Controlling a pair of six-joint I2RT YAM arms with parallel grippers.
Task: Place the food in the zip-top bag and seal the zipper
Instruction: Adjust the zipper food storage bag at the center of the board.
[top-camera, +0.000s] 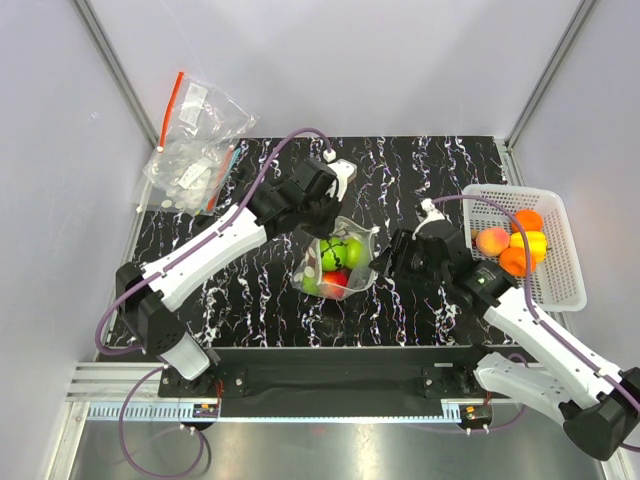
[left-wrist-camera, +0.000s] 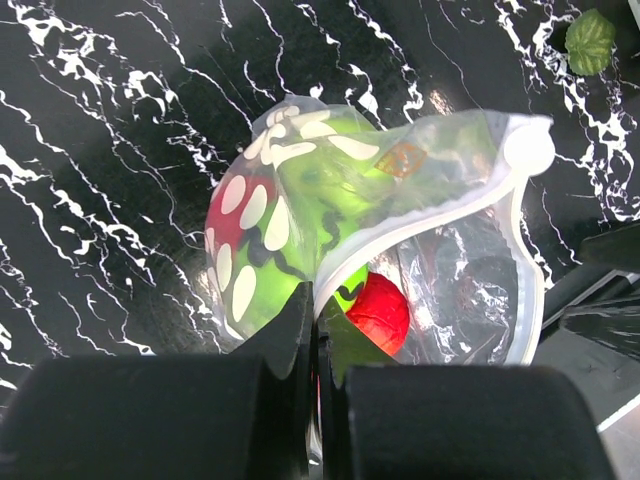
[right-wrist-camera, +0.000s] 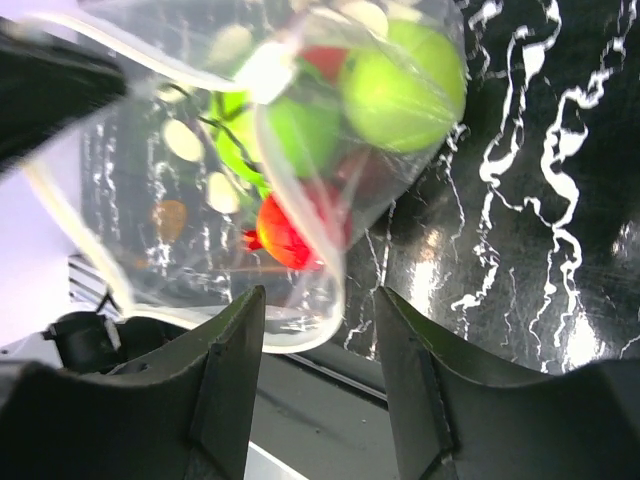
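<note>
The bag is mid-counter, with green and red food inside. The left hand is pinched tight on its rim. The right hand is half open beside it, gripping nothing.

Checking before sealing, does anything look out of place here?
Yes. A small green leafy piece lies loose on the black marbled table, apart from the dotted zip-top bag, whose mouth gapes open while the left gripper pinches its rim.
</note>
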